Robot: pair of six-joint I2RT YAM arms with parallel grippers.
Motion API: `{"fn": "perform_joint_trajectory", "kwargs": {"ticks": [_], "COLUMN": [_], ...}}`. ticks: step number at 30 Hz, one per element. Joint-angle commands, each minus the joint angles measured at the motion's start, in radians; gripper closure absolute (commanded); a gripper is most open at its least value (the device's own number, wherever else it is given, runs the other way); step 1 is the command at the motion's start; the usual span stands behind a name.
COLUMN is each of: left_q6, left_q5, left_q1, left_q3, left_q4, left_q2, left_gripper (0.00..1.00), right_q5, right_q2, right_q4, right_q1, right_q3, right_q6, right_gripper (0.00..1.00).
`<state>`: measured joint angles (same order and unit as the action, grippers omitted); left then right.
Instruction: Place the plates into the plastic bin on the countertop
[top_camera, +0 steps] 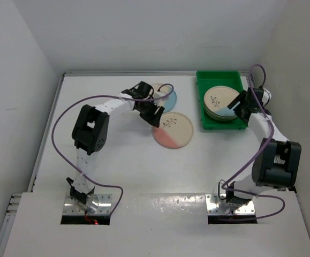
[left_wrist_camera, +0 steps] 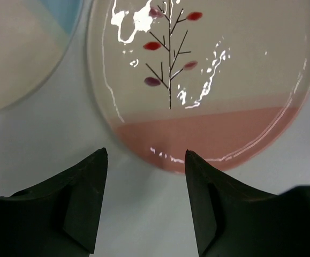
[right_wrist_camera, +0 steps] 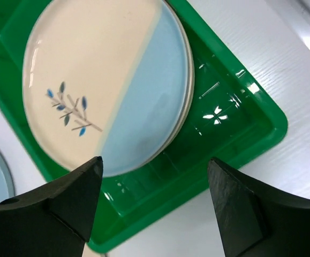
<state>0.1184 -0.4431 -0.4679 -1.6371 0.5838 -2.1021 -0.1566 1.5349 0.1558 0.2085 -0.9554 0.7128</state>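
- Jaws on both arms gape, empty.
- By the left jaws: pink plate on the bench.
- Under the right jaws: plastic bin holding stacked plates.

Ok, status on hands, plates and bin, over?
Left hand open at edge of pink plate. Right hand open, empty, above bin; plates stacked inside. Blue plate on countertop. Nothing blocking.

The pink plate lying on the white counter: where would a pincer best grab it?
Probably the rim at its pink edge. The pink plate lies flat, so only its thin rim offers a hold, and the open left pincer faces that edge.
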Motion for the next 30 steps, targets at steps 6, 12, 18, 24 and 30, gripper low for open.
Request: {"fn": "perform_joint_trajectory", "kwargs": {"ticks": [6,12,18,24,30], "left_q6": [-0.097,-0.066,0.070,0.264,0.287], "left_q5": [0.167,0.061,-0.041,-0.051,-0.060], "left_q1": [-0.058,-0.078,-0.057,-0.057,-0.057], "left_q3": [-0.047,-0.026,0.006,0.075,0.149], "left_q4": [-0.015,0.016,0.050,0.050,0.050], "left_q2": [-0.150,-0.173,-0.066,0.183,0.226], "left_gripper": [0.40,1.00,1.00,1.00,1.00], "right_q5": [-0.092,0.054,0.665,0.735,0.848], "right_q2": [-0.237,-0.317,-0.101,0.019,0.188], "right_q4": [0.010,-0.007,0.133,0.081,-0.117], "right_q1": [-0.086,-0.175,-0.279,-0.414,-0.532], "right_q3": [0.040,0.078,0.037,0.088,0.142], "right_q6": [-0.162,-0.257,-0.447,-0.440,-0.346], "right_gripper": [0.21,0.12,0.00,0.00,0.00]}}
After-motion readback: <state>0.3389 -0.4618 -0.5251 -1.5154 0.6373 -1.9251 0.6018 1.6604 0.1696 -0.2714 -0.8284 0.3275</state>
